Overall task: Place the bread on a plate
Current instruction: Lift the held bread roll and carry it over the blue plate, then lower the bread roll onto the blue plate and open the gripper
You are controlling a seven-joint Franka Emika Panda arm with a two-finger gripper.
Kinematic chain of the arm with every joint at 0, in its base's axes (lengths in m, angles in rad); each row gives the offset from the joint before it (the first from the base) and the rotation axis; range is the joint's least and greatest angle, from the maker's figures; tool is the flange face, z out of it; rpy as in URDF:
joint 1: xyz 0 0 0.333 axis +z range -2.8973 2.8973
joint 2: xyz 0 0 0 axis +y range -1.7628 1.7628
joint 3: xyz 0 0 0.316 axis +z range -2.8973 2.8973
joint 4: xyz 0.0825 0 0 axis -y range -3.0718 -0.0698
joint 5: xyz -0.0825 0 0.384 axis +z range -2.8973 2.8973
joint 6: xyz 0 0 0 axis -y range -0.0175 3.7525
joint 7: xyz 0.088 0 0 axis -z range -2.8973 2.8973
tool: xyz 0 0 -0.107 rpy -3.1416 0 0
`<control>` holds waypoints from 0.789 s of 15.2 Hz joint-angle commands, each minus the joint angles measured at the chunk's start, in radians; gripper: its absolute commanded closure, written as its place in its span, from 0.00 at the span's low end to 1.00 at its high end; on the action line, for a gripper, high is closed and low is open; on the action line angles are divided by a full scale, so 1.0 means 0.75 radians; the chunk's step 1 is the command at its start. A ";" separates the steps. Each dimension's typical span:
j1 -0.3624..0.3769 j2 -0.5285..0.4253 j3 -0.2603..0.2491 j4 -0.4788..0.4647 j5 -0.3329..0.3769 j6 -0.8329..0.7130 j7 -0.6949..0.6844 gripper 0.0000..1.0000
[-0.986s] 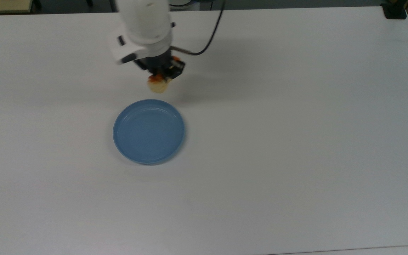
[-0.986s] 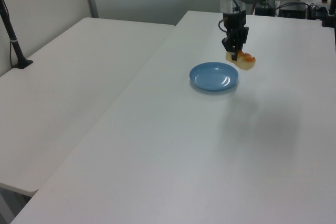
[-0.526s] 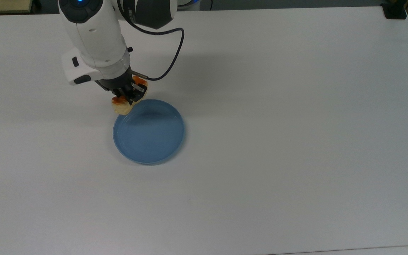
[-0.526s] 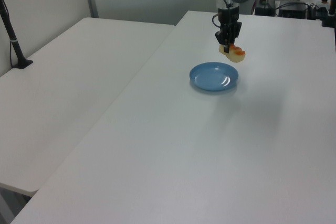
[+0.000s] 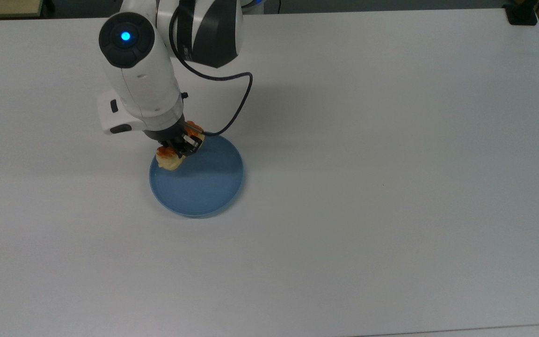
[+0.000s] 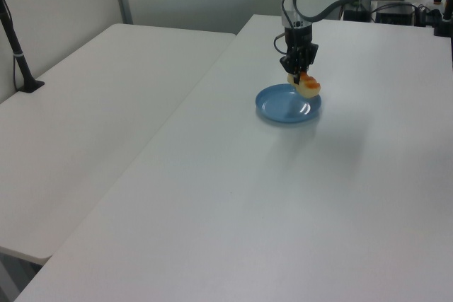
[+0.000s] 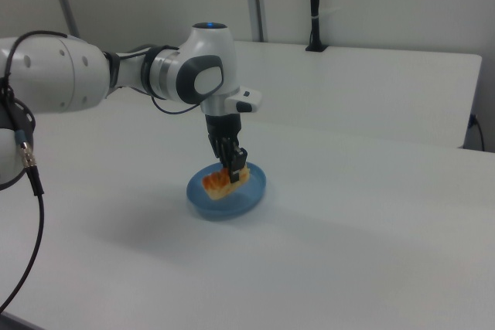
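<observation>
Bread (image 5: 168, 160), a small pale-yellow roll with orange-brown glazed bumps on top, hangs clamped between the two black fingers of the gripper (image 5: 179, 146), which close on it from either side near its middle. In the top view it sits at about ten o'clock over the blue plate (image 5: 204, 192), its pale end reaching out across the rim. In the right view the roll (image 7: 225, 182) tilts, one end lower than the other, and is seen over the plate's (image 7: 244, 202) middle and far half; whether its lower end touches the plate I cannot tell. In the left view the roll (image 6: 308, 86) is at the far edge of the plate (image 6: 279, 111), at roughly one o'clock, with the gripper (image 6: 296, 68) pointing straight down on it.

The white Panda arm (image 5: 141, 84) reaches in from the top view's twelve o'clock, a blue light (image 5: 125, 36) glowing on its joint cap, and a dark cable (image 5: 236, 105) loops from the wrist out towards three o'clock and back. The plate rests flat on the white table (image 5: 391, 187), its inside bare apart from the shadow of the arm. A second white table (image 6: 92, 118) stands just beside the first, at nine o'clock in the left view.
</observation>
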 commanded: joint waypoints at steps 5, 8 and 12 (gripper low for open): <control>0.042 0.087 -0.002 0.034 -0.010 0.051 0.105 0.64; 0.046 0.087 -0.002 0.030 -0.010 0.054 0.127 0.19; 0.046 0.085 -0.002 0.030 -0.017 0.051 0.144 0.00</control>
